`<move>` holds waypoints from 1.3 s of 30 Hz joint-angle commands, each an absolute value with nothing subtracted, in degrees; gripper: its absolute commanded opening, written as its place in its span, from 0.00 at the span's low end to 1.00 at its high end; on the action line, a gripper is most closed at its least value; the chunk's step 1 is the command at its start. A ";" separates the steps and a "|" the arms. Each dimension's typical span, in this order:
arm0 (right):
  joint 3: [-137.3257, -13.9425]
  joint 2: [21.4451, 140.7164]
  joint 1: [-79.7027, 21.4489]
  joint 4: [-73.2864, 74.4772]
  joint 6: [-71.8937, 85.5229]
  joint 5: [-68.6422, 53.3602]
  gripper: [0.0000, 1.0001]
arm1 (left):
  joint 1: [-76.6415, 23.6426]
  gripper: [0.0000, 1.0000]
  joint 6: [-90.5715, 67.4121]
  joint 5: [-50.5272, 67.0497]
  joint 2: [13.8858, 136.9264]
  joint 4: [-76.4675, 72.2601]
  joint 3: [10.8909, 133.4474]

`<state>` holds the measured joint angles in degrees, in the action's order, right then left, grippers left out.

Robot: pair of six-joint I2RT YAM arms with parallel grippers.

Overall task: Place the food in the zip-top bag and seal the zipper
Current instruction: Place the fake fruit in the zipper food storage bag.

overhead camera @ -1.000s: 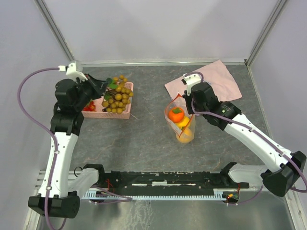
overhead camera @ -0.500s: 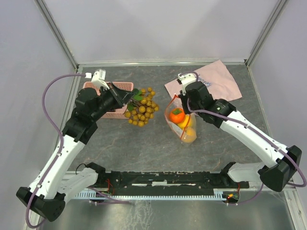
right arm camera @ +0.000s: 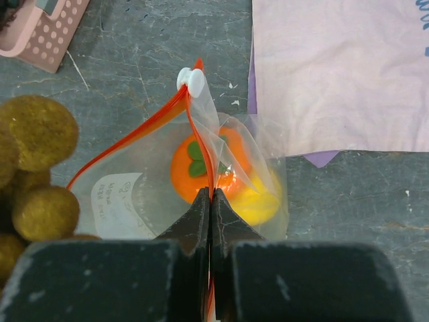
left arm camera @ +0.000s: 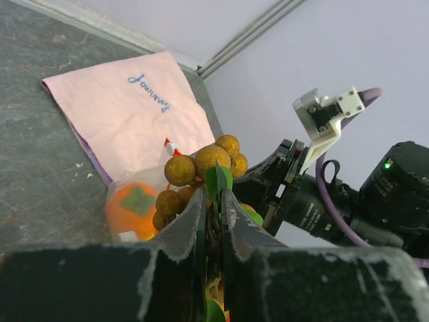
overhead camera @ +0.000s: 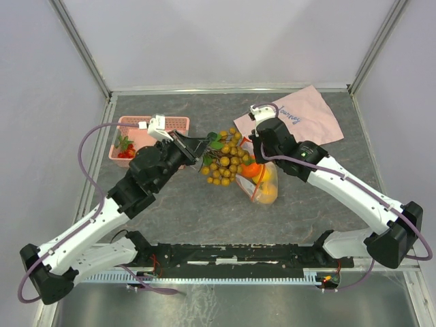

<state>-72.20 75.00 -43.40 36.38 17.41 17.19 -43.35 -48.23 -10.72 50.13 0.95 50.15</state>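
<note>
- The left jaws are pinched almost shut on the leafy stem of the berry cluster [overhead camera: 225, 160]. The cluster hangs just beyond their tips, off the tabletop [overhead camera: 204, 204].
- The right jaws are closed tight on the orange-red zipper [right arm camera: 144, 127], holding up one lip of the bag [right arm camera: 127, 194]. The strip runs straight out from their tips to the white slider [right arm camera: 194, 82].
- Just past the right jaws, inside the bag, lie the persimmon [right arm camera: 184, 178] and the lemon [right arm camera: 261, 204].
- The cluster hangs close beside the right jaws, on the side where the mouth gapes.
- The mouth looks narrow for so bulky a bunch. It seems best to bring the bunch over the gap, lower the berries in first and let go only once most are inside.
- The right jaws should probably pull their lip outward to widen the mouth.
</note>
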 commanded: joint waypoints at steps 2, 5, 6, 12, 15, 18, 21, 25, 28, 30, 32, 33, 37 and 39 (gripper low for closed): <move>-74.71 74.29 -43.84 33.44 22.77 18.55 0.02 | -48.23 0.03 -52.33 -25.75 51.55 -11.50 49.14; -74.48 74.07 -43.93 33.07 23.65 18.79 0.02 | -50.47 0.03 -52.49 -29.42 53.51 -14.02 48.97; -74.36 73.91 -43.97 32.91 23.84 19.03 0.02 | -51.36 0.03 -52.24 -30.91 54.13 -14.61 48.95; -74.02 73.65 -43.95 32.14 25.05 19.48 0.02 | -56.62 0.03 -50.19 -41.85 55.29 -21.03 45.48; -73.65 73.65 -43.95 31.57 25.93 19.73 0.02 | -58.81 0.03 -49.45 -46.23 55.92 -25.24 43.36; -74.22 73.75 -43.95 32.44 26.20 20.42 0.02 | -60.43 0.03 -47.12 -49.08 57.76 -25.50 43.77; -74.41 73.04 -43.96 33.12 26.07 22.36 0.02 | -61.28 0.03 -46.63 -50.52 58.23 -22.97 44.12; -74.26 72.17 -43.95 33.30 25.62 24.90 0.02 | -61.67 0.03 -46.84 -52.04 57.22 -19.61 43.52; -74.59 72.36 -43.95 33.76 25.36 25.85 0.02 | -61.89 0.03 -46.78 -52.67 56.81 -17.39 43.68; -74.87 72.66 -43.95 33.92 25.27 26.18 0.01 | -61.95 0.03 -46.76 -52.73 56.69 -16.61 43.67; -74.67 72.73 -43.95 33.62 25.31 26.07 0.02 | -62.03 0.03 -46.44 -52.29 57.05 -16.40 43.95; -74.61 72.69 -43.95 33.36 25.39 25.90 0.02 | -62.17 0.03 -46.22 -52.08 57.39 -16.35 44.21; -74.51 73.22 -43.95 32.26 25.75 23.39 0.02 | -62.62 0.03 -45.52 -51.37 59.62 -16.43 45.85; -74.42 73.62 -43.97 31.82 25.75 21.49 0.02 | -62.79 0.03 -44.77 -51.29 60.90 -16.46 47.11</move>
